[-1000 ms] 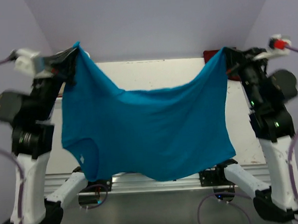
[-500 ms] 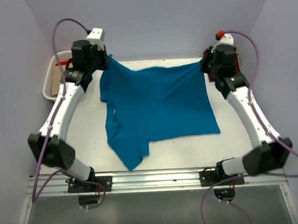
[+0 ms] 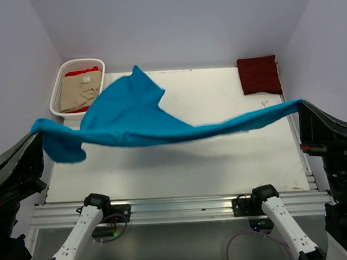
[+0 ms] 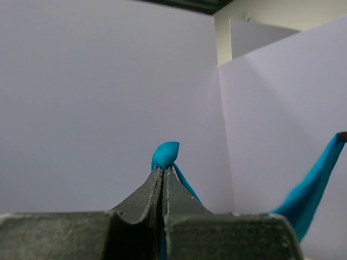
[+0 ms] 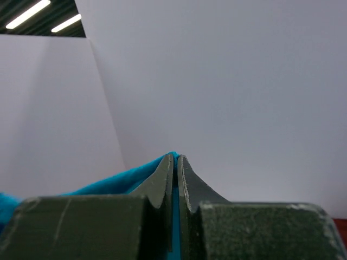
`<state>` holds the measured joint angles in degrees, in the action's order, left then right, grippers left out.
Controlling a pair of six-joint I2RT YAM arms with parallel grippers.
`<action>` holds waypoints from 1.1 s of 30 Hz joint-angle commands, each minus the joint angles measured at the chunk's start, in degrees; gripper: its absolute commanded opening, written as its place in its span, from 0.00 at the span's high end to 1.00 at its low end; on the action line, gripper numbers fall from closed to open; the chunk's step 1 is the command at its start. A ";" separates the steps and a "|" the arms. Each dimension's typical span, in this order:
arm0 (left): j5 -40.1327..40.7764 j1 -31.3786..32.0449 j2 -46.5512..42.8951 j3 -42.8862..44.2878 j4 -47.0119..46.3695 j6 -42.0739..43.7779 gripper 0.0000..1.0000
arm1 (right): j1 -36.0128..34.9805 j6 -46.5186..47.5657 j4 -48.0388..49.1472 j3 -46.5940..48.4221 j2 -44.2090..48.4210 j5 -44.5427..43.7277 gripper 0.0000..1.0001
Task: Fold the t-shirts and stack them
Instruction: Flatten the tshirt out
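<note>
Above the table [image 3: 233, 162], left pincer [image 4: 163, 169] and right pincer [image 5: 176, 157] grip the teal-blue t-shirt [image 3: 132, 117], tips seemingly cloth-hidden overhead

No readable text, brand, number or sign anywhere. Small pale tag [image 3: 87, 80] on beige t-shirt [image 3: 75, 95] in white basket [image 3: 81, 61]: too small to read.

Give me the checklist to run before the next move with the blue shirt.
1. Left gripper shut on the teal shirt: ok.
2. Right gripper shut on the same shirt: ok.
3. Shirt stretched flat between the grippers: not ok. It sags, twists, and one flap sticks up.
4. Matching corners gripped: cannot tell.
5. Folded maroon shirt lies apart from the teal shirt, at the table's far right corner: ok.
</note>
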<state>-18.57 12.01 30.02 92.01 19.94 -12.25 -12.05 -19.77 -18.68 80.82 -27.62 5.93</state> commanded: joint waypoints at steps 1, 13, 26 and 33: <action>0.88 -0.85 6.79 -0.25 2.48 -2.17 1.00 | -0.07 -1.93 -5.58 0.13 -5.50 -4.92 1.00; 18.30 -1.11 52.12 -15.54 -9.12 5.40 1.00 | 0.01 -2.90 -2.25 -1.62 -49.25 -23.42 1.00; 21.56 -2.16 89.41 -8.68 -16.77 5.66 1.00 | -0.07 -3.52 7.77 -0.75 -78.19 -20.79 1.00; 22.69 -2.61 93.46 -4.30 -16.96 5.84 1.00 | -0.07 -2.03 8.13 2.32 -81.63 -22.71 1.00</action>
<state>2.44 10.02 121.75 84.29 6.33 -7.29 -12.10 -22.26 -13.91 80.07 -107.90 -14.22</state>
